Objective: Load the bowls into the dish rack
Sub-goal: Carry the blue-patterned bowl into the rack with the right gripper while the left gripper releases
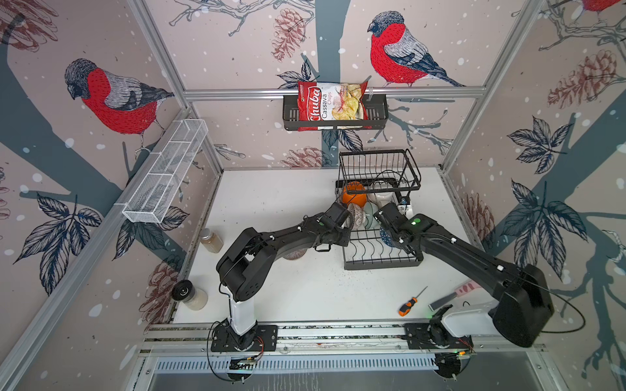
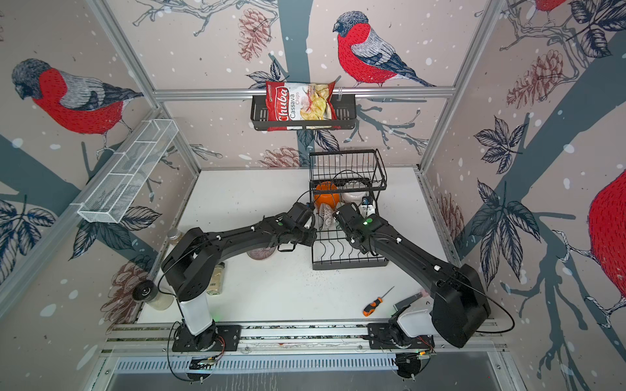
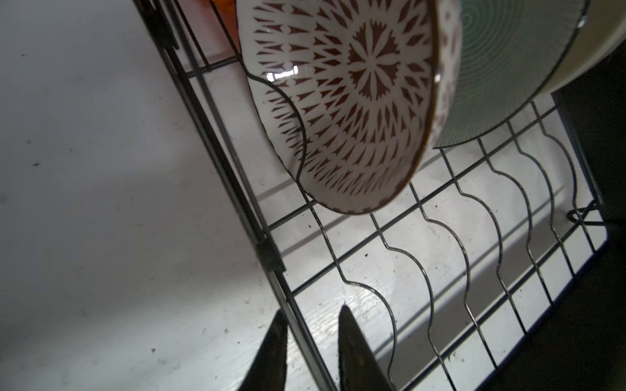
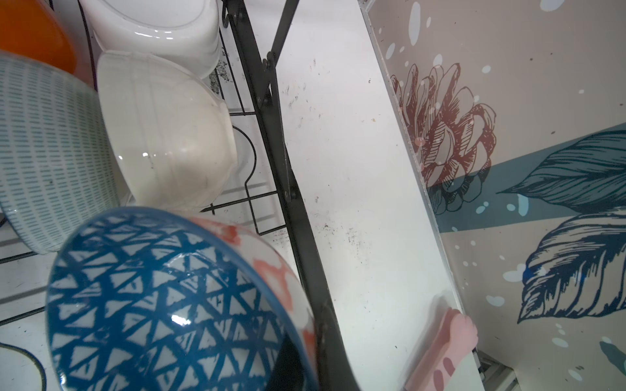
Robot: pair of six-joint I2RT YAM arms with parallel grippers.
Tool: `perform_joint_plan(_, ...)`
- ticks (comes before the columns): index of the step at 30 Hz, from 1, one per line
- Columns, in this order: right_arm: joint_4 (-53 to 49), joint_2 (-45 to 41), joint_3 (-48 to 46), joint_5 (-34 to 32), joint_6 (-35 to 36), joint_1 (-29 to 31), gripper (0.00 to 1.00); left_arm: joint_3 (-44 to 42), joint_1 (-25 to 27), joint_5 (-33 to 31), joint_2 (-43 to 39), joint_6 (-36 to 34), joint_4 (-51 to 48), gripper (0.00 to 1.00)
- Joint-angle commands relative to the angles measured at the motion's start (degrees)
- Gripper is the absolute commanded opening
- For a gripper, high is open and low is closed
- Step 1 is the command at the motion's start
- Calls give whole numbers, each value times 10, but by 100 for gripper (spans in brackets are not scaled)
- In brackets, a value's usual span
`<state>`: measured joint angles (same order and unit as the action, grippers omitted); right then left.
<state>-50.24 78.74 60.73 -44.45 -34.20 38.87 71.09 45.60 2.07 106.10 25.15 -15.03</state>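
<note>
- Seating the blue bowl (image 4: 162, 304) in the rack (image 1: 379, 263): the right gripper (image 4: 306, 338) is clamped on its wall, and the bowl is tilted against the rack's side rail below the cream bowl (image 4: 162, 135).
- Left gripper (image 3: 311, 318): jaws narrowly apart and empty, over the opposite rail near the brown bowl (image 3: 352, 101), which is slotted upright.
- One bowl (image 2: 261, 253) lies on the table (image 1: 305, 298) under the left arm (image 2: 237, 233).
- Next, likely: settle the blue bowl between dividers and let go, while the left gripper stays at the rack by the brown bowl.

The white table (image 1: 288, 210) bears the dish rack (image 1: 379, 265), screwdriver (image 1: 408, 305), jars (image 1: 211, 241) and one bowl (image 2: 261, 254).
</note>
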Motion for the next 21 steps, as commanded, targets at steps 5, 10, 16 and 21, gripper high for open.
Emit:
perform_joint_plan(5,16,2,-4,-6,12,-3,0,36,0,-27,34,-21,-33,12)
perform_joint_plan(10,13,12,-8,-11,10,-5,0,59,-5,-26,55,-22,-38,11)
perform_joint_plan(16,-33,46,4,-39,-31,-3,0,65,-6,-9,62,-25,-31,9)
perform_joint_plan(21,-91,81,25,-69,-89,3,0,57,-6,2,57,-27,-23,12)
